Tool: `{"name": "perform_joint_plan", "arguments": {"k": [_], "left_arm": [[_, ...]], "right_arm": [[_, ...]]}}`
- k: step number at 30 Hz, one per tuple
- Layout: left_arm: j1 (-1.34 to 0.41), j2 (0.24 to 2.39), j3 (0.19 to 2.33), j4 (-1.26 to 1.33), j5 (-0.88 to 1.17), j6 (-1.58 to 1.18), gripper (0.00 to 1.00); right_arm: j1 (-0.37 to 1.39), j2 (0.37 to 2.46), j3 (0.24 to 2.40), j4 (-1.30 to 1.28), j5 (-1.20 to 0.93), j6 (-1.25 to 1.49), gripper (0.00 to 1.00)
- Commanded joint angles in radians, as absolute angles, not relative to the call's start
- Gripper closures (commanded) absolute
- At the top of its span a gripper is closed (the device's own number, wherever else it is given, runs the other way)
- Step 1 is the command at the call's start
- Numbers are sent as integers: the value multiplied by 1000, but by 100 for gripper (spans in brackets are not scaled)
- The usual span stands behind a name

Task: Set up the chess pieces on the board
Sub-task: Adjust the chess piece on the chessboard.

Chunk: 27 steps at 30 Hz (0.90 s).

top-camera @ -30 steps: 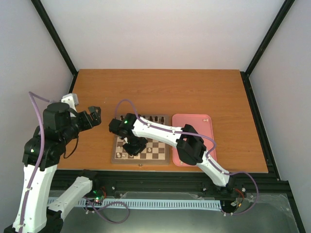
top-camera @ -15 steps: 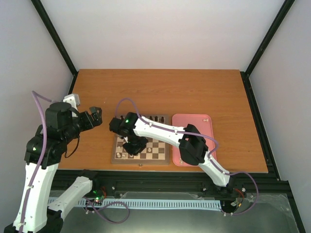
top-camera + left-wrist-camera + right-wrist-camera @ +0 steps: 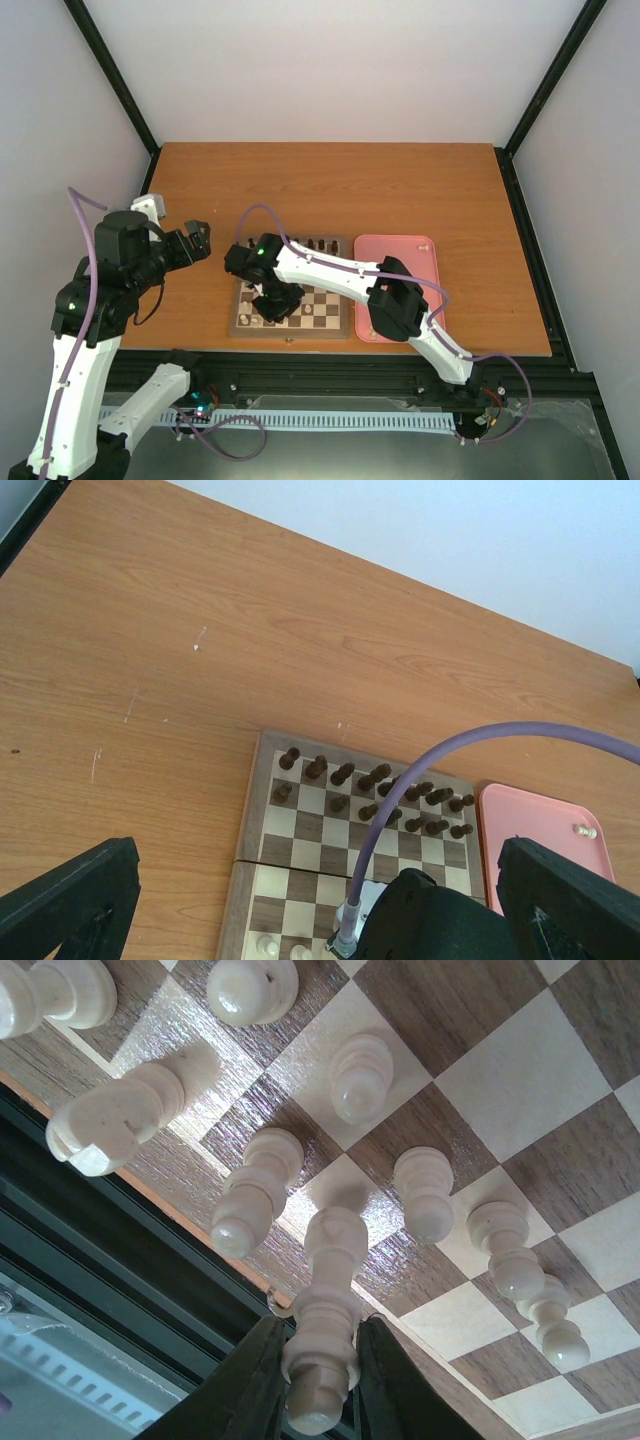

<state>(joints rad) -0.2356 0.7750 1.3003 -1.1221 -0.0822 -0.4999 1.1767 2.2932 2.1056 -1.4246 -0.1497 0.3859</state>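
Observation:
The board lies at the table's near middle. My right gripper hangs over its near left part. In the right wrist view it is shut on a tall cream piece whose base rests on a cream square by the board's near border. Several other cream chess pieces stand around it on the near rows. My left gripper is raised left of the board, wide open and empty; its fingers frame the board in the left wrist view.
Dark brown chessmen fill the board's far rows and also show in the left wrist view. A pink tray lies right of the board with one small cream piece at its far corner. The table's near edge is close behind the held piece.
My left arm has shifted slightly, its gripper still open beside the board. My right gripper has stayed over the board's near left part.

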Motion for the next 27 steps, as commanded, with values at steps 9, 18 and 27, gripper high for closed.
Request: {"name": "perform_joint_plan", "arguments": {"k": [9,18,27], "left_arm": [[-229,756,1307,-1127,-84,-489,0],[-229,753,1307,-1129,-89,-489,0],[-229,761,1310,-1125,-85,-488,0]], "right_arm": [[1183,2300,2102,-1422,-145,394,79],[1181,2308,2084,-1413,-132,390,78],[1181,2300,2082,-1405,-132,388,75]]}}
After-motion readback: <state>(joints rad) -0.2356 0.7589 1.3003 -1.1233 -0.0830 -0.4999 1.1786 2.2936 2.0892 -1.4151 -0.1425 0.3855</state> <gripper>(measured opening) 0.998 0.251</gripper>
